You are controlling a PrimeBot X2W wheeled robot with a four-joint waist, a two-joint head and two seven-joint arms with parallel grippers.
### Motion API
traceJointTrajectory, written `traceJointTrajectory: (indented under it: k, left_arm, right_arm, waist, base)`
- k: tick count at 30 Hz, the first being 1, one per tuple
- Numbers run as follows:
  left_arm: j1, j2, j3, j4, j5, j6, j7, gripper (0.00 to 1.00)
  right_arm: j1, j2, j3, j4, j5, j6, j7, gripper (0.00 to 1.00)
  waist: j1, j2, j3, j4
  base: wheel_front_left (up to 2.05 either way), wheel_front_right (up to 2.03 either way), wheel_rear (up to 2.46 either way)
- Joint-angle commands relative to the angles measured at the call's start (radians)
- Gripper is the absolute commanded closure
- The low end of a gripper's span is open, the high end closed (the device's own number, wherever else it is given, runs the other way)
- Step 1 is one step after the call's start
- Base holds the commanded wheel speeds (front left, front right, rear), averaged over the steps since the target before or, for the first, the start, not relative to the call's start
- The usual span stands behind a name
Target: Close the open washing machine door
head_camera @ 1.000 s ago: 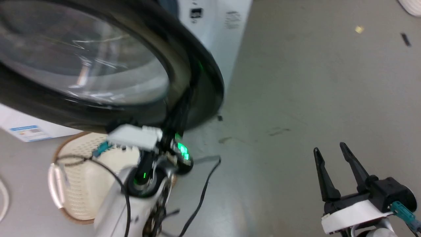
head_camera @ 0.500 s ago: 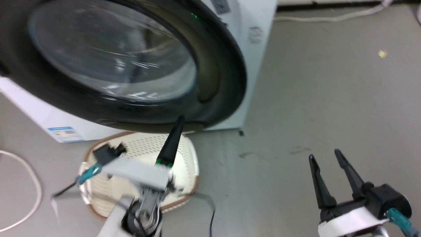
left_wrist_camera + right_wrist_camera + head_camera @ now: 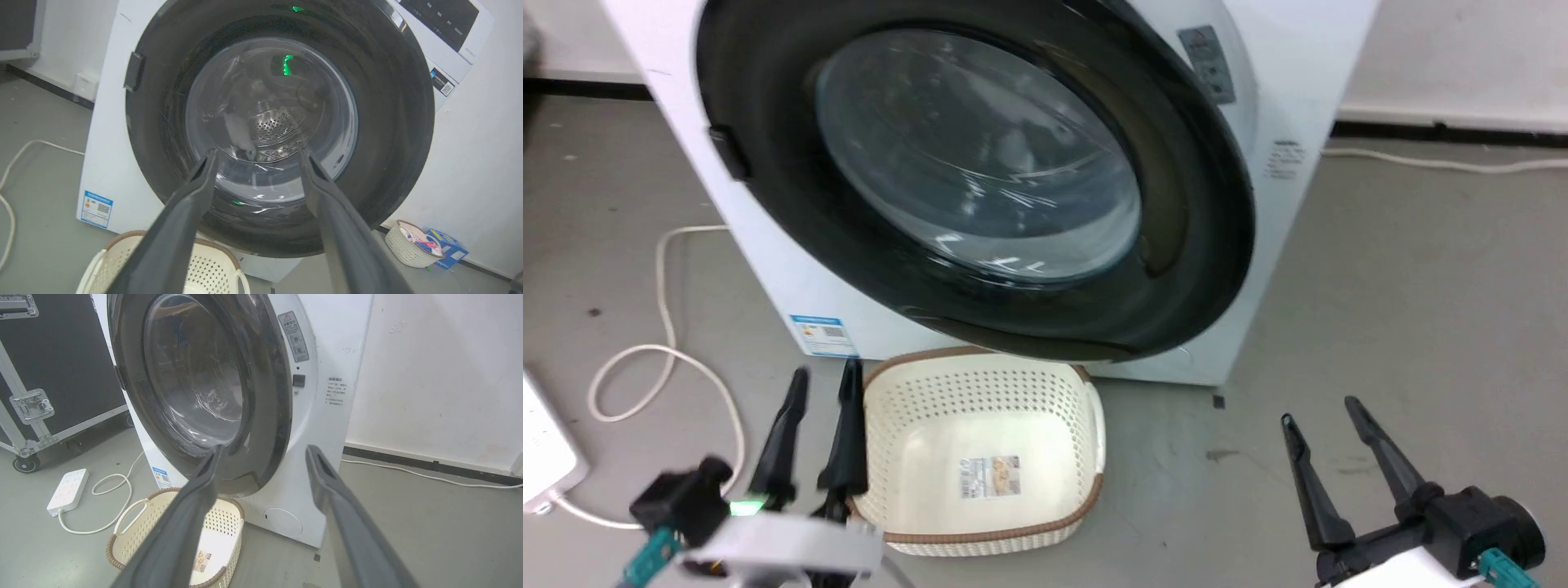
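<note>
Basket (image 3: 980, 390): just right of my left gripper (image 3: 825, 374).
Fingers (image 3: 786, 433): parted, empty.
Change: withdrawn from the washing machine door (image 3: 1201, 204).

A grey floor (image 3: 1405, 269) meets a white wall (image 3: 441, 375) at a dark skirting strip (image 3: 408, 457), where a white cable (image 3: 1421, 161) trails along the foot. A black flight case (image 3: 61, 355) with metal edging stands on castors, and a white power strip (image 3: 67, 489) lies nearby with its cord (image 3: 662, 269) looped. A cream perforated basket (image 3: 980, 392) sits on the floor, and by the wall a smaller basket (image 3: 408, 245), apparently holding pegs, stands beside a blue box (image 3: 447, 249).
</note>
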Motion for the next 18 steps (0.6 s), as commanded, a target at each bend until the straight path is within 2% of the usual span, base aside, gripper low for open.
traceJointTrajectory:
  k: [1, 5, 8, 11, 14, 15, 16, 18]
  left_arm:
    - [0.032, -0.007, 0.031, -0.017, 0.075, -0.005, -0.004, 0.00]
    - [0.089, 0.005, 0.045, -0.055, 0.364, 0.005, -0.004, 0.00]
    - [0.123, 0.003, 0.021, -0.071, 0.508, 0.021, -0.004, 0.00]
    - [0.146, 0.009, -0.022, -0.060, 0.603, 0.031, -0.004, 0.00]
    - [0.149, -0.013, -0.026, -0.069, 0.619, 0.051, -0.004, 0.00]
    - [0.147, -0.017, -0.027, -0.071, 0.624, 0.057, -0.004, 0.00]
    - [0.144, -0.020, -0.027, -0.072, 0.627, 0.061, -0.004, 0.00]
    - [0.132, -0.028, -0.029, -0.074, 0.628, 0.066, -0.004, 0.00]
  right_arm:
    - [0.015, -0.006, 0.006, -0.005, -0.004, 0.001, -0.003, 0.00]
    - [0.025, -0.008, 0.013, -0.001, -0.008, 0.001, -0.003, 0.00]
    - [0.029, -0.006, 0.012, 0.004, -0.011, 0.001, -0.003, 0.00]
    - [0.031, -0.004, 0.008, 0.005, -0.014, 0.001, -0.003, 0.00]
    - [0.032, 0.000, 0.008, 0.009, -0.012, 0.001, -0.003, 0.00]
    - [0.031, -0.003, 0.017, 0.019, -0.009, 0.001, -0.003, 0.63]
    - [0.027, -0.008, 0.024, 0.022, -0.010, 0.001, -0.003, 1.00]
    - [0.011, -0.016, 0.034, 0.026, -0.005, 0.001, -0.003, 1.00]
  waist:
    - [0.0002, -0.0001, -0.018, 0.024]
    - [0.0002, -0.0001, -0.023, 0.039]
    - [0.0002, -0.0001, -0.025, 0.046]
    - [0.0002, -0.0001, -0.024, 0.052]
    - [0.0002, -0.0001, -0.016, 0.060]
    - [0.0002, -0.0001, -0.011, 0.065]
    - [0.0002, -0.0001, -0.003, 0.070]
    - [0.0002, -0.0001, 0.019, 0.083]
  base:
    - [0.00, 0.00, 0.00]
    - [0.00, 0.00, 0.00]
    - [0.00, 0.00, 0.00]
    - [0.00, 0.00, 0.00]
    - [0.00, 0.00, 0.00]
    - [0.00, 0.00, 0.00]
    - [0.00, 0.00, 0.00]
    - [0.00, 0.00, 0.00]
